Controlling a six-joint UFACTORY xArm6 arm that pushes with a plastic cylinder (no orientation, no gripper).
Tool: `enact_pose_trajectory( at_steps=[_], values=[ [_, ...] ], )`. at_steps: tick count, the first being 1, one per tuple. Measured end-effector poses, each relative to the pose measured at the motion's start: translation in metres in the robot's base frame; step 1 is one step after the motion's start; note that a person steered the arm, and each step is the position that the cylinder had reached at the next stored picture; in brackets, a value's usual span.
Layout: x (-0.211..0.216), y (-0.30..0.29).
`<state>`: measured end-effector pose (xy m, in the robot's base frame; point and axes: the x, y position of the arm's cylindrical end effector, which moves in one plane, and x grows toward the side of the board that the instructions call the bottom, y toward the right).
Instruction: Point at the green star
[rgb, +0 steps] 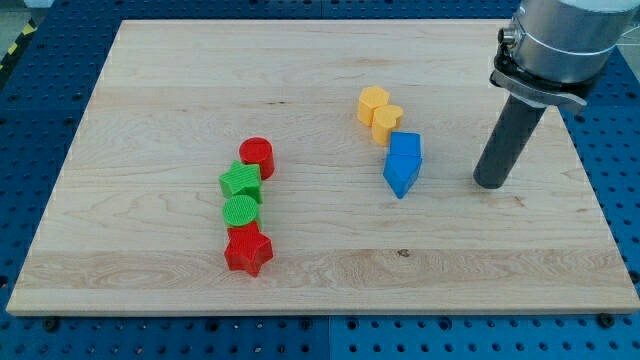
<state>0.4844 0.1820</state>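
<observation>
The green star (241, 181) lies left of the board's middle, in a close column of blocks. A red cylinder (257, 155) touches it at the upper right, a green cylinder (241, 210) sits just below it, and a red star (248, 249) is at the column's bottom. My tip (491, 183) rests on the board at the view's right, far to the right of the green star and right of the blue blocks.
Two yellow blocks (380, 111) sit together right of the middle, near the top. Two blue blocks (403, 162) sit just below them, between the yellow pair and my tip. The wooden board (150, 80) lies on a blue perforated table.
</observation>
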Motion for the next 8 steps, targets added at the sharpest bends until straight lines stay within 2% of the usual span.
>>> enact_pose_trajectory(
  at_steps=[1, 2, 4, 5, 6, 7, 8],
  values=[
    [0.000, 0.000],
    [-0.019, 0.013],
    [-0.119, 0.054],
    [-0.173, 0.029],
    [-0.221, -0.034],
    [-0.225, -0.119],
    [-0.207, -0.195]
  ],
)
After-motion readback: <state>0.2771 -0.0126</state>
